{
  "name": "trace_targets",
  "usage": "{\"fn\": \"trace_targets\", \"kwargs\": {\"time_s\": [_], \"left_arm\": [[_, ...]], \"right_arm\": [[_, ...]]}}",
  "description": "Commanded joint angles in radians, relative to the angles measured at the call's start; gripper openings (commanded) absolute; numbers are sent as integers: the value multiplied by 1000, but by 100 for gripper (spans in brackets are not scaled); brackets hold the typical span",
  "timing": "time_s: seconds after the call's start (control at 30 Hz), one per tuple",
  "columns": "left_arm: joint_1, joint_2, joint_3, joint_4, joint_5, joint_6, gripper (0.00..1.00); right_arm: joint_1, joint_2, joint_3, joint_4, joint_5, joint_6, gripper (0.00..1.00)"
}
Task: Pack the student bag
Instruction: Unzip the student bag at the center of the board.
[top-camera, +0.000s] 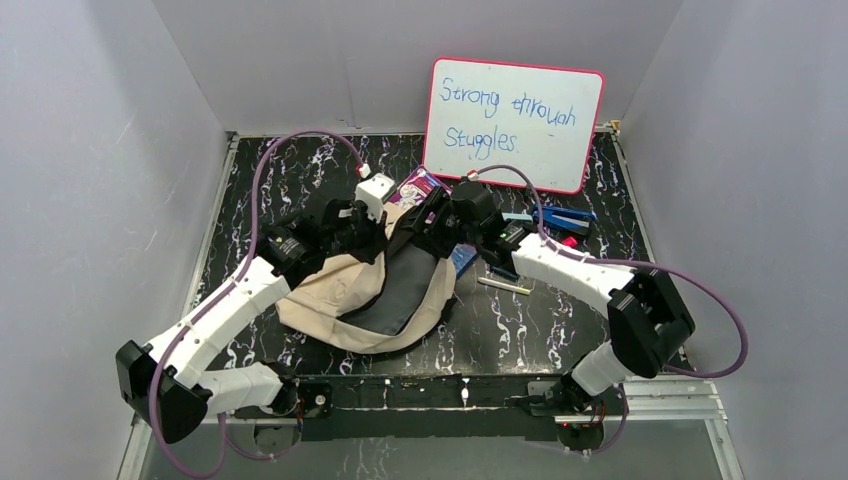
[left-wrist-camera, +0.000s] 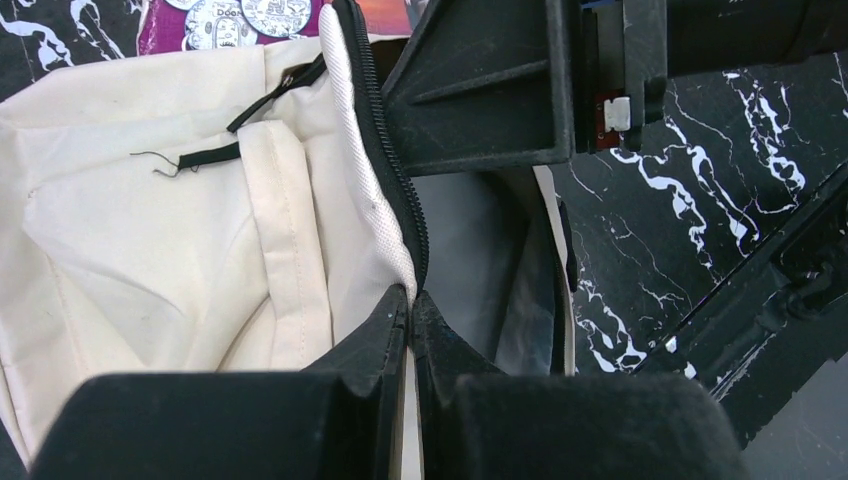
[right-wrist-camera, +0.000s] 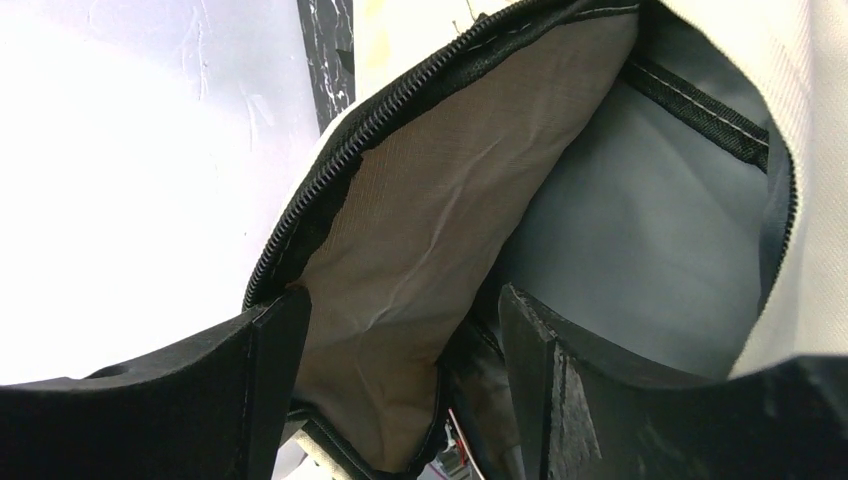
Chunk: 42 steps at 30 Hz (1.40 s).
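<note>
In front of the whiteboard (top-camera: 515, 120) lies the student bag (top-camera: 335, 300). The left hand (left-wrist-camera: 412, 297) pinches its zipper edge, and the right hand (right-wrist-camera: 400, 310) stands wide at its open mouth.

Cream, grey-lined student bag (top-camera: 325, 295); black table (top-camera: 520, 325) veined white; pink-framed whiteboard (top-camera: 513, 120)

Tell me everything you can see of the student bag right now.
The student bag is soft cream canvas with a dark zipper and grey lining, lying slumped on the table, mouth gaping toward the whiteboard. The left pincer is shut on its zipper edge; the right pincer stands open at the mouth.
</note>
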Motion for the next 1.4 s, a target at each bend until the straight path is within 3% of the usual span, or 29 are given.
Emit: {"fn": "trace_targets", "kwargs": {"time_s": [0.0,0.27,0.63,0.7,0.83,1.0,1.23,1.37], "left_arm": [[3,-7,-14,23,19,19,0],[3,5,-20,27,14,17,0],[3,12,-19,30,60,19,0],[4,10,-20,30,62,18,0],[3,21,-18,22,59,17,0],[3,46,-14,13,67,8,26],[-6,73,-5,40,88,-16,50],[-51,93,-5,51,41,-21,52]], "right_arm": [[3,-66,-7,41,30,12,77],[3,-237,-49,-39,231,-19,80],[3,-24,71,-10,20,-40,76],[2,-6,63,36,-9,-32,68],[2,-17,19,116,-18,-18,37],[3,-32,18,128,-18,-30,9],[2,-37,7,144,-28,-20,1],[2,-33,2,156,-39,-12,1]]}}
